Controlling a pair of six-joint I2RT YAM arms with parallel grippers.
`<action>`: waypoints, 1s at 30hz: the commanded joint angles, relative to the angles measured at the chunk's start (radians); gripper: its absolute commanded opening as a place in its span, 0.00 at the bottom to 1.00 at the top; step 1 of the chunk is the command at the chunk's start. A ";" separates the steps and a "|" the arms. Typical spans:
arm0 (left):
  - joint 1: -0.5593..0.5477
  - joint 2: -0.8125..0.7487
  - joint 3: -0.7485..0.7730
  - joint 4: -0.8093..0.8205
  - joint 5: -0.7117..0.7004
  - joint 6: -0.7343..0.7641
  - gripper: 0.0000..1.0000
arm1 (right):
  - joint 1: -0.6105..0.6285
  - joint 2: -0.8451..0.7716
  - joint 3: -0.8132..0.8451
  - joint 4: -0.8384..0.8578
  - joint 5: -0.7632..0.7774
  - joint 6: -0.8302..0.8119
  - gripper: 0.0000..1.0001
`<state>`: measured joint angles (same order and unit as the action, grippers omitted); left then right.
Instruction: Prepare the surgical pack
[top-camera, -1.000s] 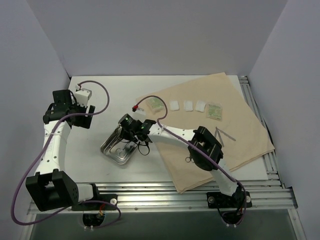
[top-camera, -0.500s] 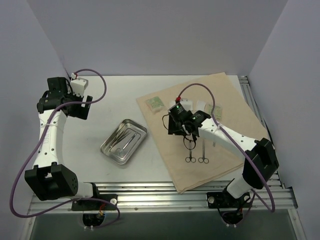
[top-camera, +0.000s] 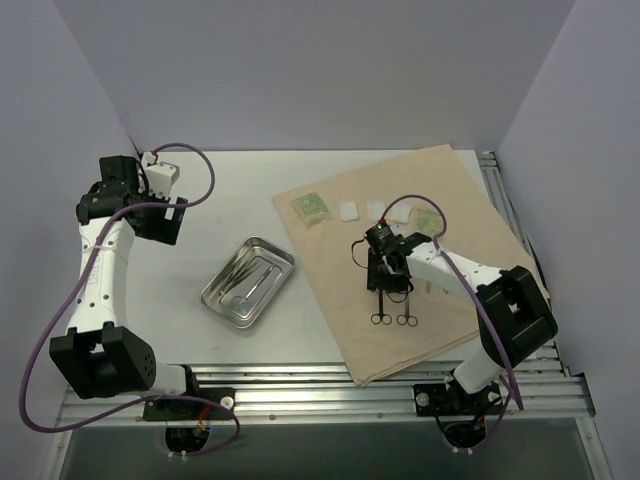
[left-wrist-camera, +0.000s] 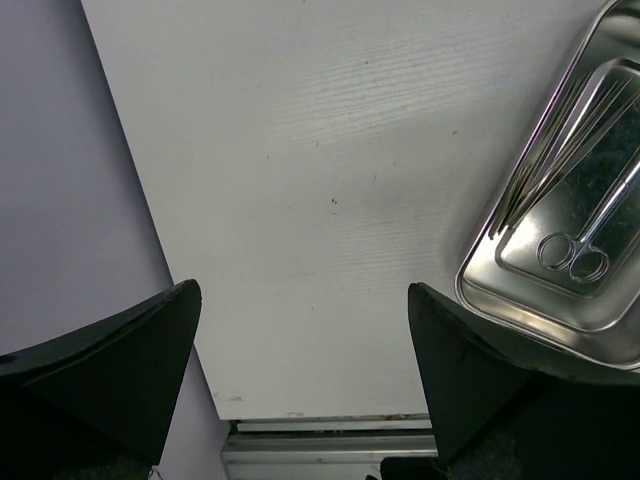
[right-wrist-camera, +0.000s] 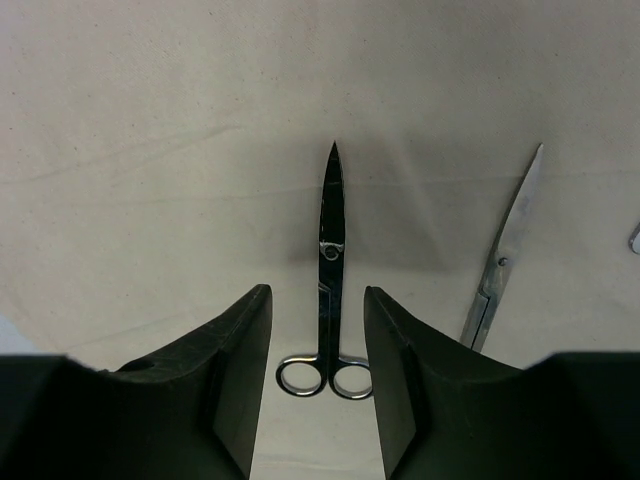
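Note:
The tan cloth (top-camera: 470, 260) lies spread on the right of the table. Two small scissors lie on it side by side, one (top-camera: 381, 308) to the left of the other (top-camera: 405, 308). My right gripper (top-camera: 388, 283) is open just above them. In the right wrist view the gripper (right-wrist-camera: 316, 292) straddles one pair of scissors (right-wrist-camera: 330, 250), which lies flat on the cloth. The other pair (right-wrist-camera: 505, 265) lies to its right. The steel tray (top-camera: 215, 300) holds tweezers and scissors. My left gripper (top-camera: 158, 222) is open and empty at the far left.
Green packets (top-camera: 311, 207) (top-camera: 428, 218) and white gauze squares (top-camera: 349, 211) (top-camera: 376, 209) lie in a row at the cloth's far edge. The left wrist view shows the tray rim (left-wrist-camera: 480, 290), its scissors (left-wrist-camera: 590, 245), tweezers (left-wrist-camera: 560, 140) and the table's near edge (left-wrist-camera: 330, 418).
My right arm has swung from the tray across to the cloth and come down, open, over the scissors. The left arm has shifted only slightly at the far left.

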<state>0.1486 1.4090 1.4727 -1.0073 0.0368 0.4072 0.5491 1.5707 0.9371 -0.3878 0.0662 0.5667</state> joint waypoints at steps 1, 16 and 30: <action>-0.011 0.060 0.073 -0.043 -0.101 0.001 0.94 | -0.005 0.034 -0.011 -0.002 -0.007 -0.030 0.38; -0.003 0.256 0.284 -0.245 -0.075 0.071 0.94 | -0.031 0.149 0.184 -0.305 -0.143 -0.073 0.25; -0.012 0.177 0.094 -0.031 -0.028 0.033 0.95 | -0.028 0.118 0.080 -0.183 0.026 -0.053 0.22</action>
<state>0.1390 1.6432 1.5921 -1.1530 -0.0048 0.4641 0.5182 1.7447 1.0561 -0.5846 0.0353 0.5213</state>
